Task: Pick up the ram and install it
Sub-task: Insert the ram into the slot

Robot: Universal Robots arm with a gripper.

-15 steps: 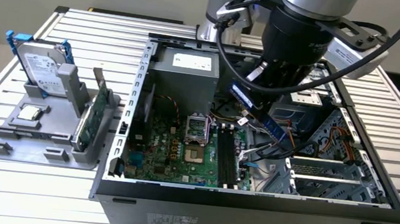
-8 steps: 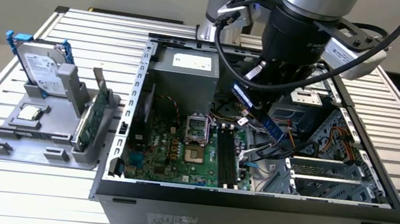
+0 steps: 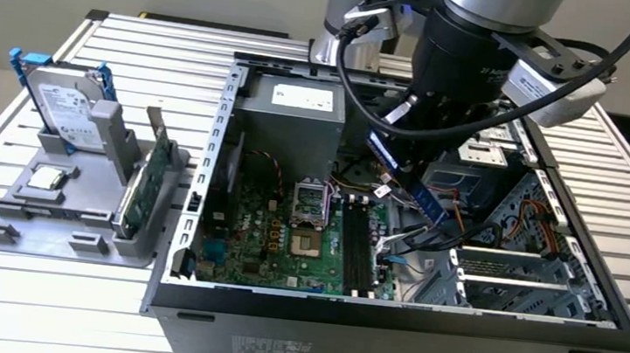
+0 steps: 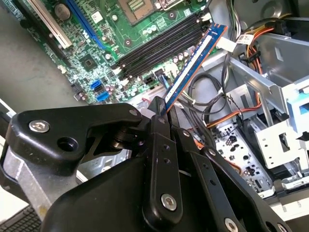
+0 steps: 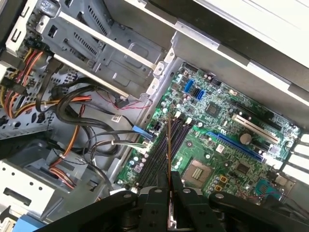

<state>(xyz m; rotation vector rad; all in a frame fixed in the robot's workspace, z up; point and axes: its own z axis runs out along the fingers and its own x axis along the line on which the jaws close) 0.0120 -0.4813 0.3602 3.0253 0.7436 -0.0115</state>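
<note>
Right of centre in the exterior view, over the open computer case (image 3: 395, 312), we see the claw (image 4: 158, 110) clamped on the tilted ram (image 4: 193, 65). Pickup is done, but the ram hangs above the memory slots (image 3: 356, 249), not yet seated.

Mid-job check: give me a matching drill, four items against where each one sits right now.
Things
1. long, thin ram stick
2. silver hard drive with blue rails
3. tall green expansion card
4. black memory slots

Places
A. on the green motherboard in the open black case
B. upright in the grey holder, toward the exterior view's left
C. clamped in the black pincer, above the motherboard
D. on edge in the holder, on its side next to the case

Pairs: 1-C, 2-B, 3-D, 4-A
</note>
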